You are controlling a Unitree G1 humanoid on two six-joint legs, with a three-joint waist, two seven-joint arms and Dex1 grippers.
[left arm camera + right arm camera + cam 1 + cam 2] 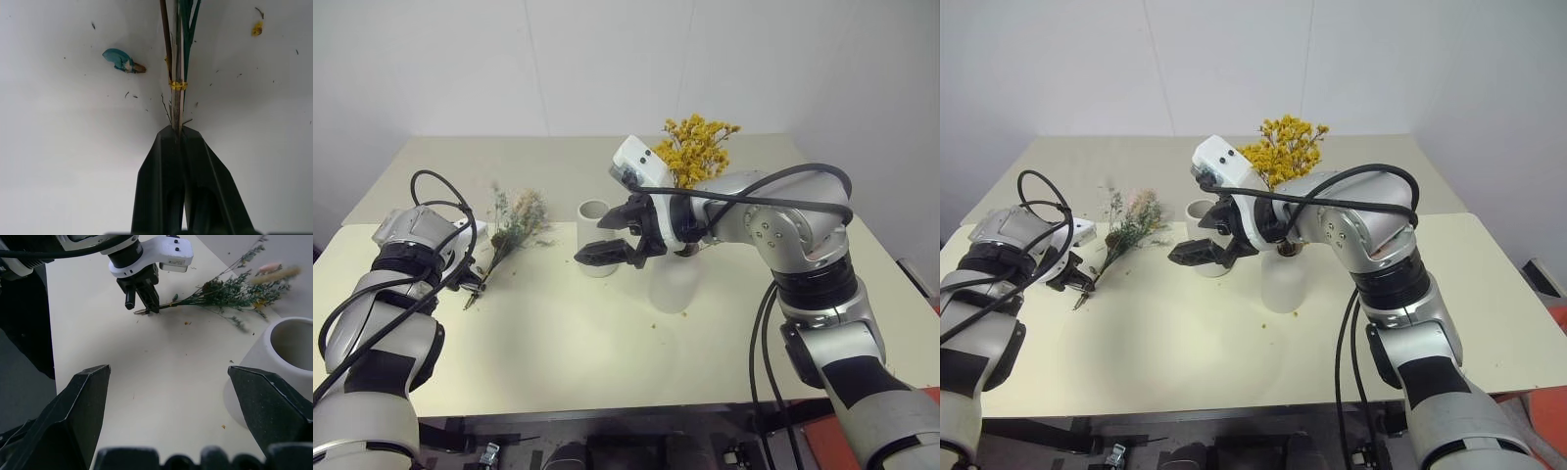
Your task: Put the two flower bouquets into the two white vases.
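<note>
The slim grey-green bouquet [516, 219] lies on the cream table, left of centre. My left gripper [470, 282] points down at its stem ends. In the left wrist view the left gripper [177, 131] is shut on the thin stems [177, 68], just below a yellow tie. The bushy yellow-orange bouquet [697, 147] stands in the narrow-necked white vase [671, 289]. Beside that vase stands the wide-mouthed white vase [589, 223], with nothing in its mouth. My right gripper [607, 237] hovers open in front of it with nothing between its fingers.
The table [568, 343] has a seam across its middle and a front edge close to me. Small plant crumbs and a blue scrap [120, 58] lie near the stems. A white wall rises behind the table.
</note>
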